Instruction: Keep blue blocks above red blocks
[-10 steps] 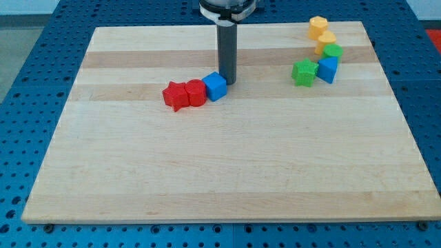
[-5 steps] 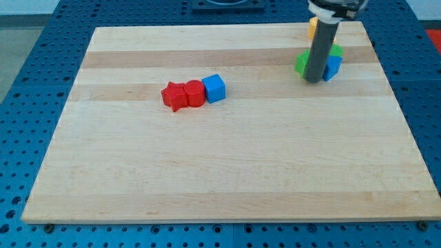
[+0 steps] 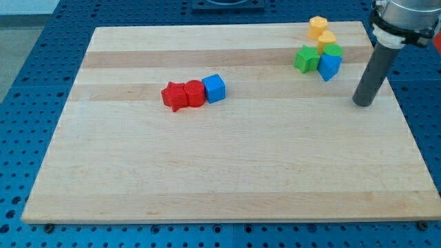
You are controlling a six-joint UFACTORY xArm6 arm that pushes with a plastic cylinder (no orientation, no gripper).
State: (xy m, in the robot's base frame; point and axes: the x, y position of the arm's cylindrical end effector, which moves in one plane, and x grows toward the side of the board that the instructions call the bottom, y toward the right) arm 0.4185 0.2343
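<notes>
A blue cube (image 3: 215, 88) sits left of the board's centre, touching a red cylinder (image 3: 196, 92) on its left, which touches a red star block (image 3: 176, 96). A second blue block (image 3: 329, 67), wedge-like, sits at the view's upper right beside a green star block (image 3: 306, 58). My tip (image 3: 364, 103) rests on the board at the right, below and to the right of that blue block, apart from every block.
Two yellow blocks (image 3: 318, 26) (image 3: 326, 39) and a green block (image 3: 333, 51) cluster at the board's top right, just above the blue wedge. The board's right edge (image 3: 400, 110) is close to my tip.
My tip has moved from beside the blue cube across to the right side of the board. The green star and the blue wedge have shifted slightly up.
</notes>
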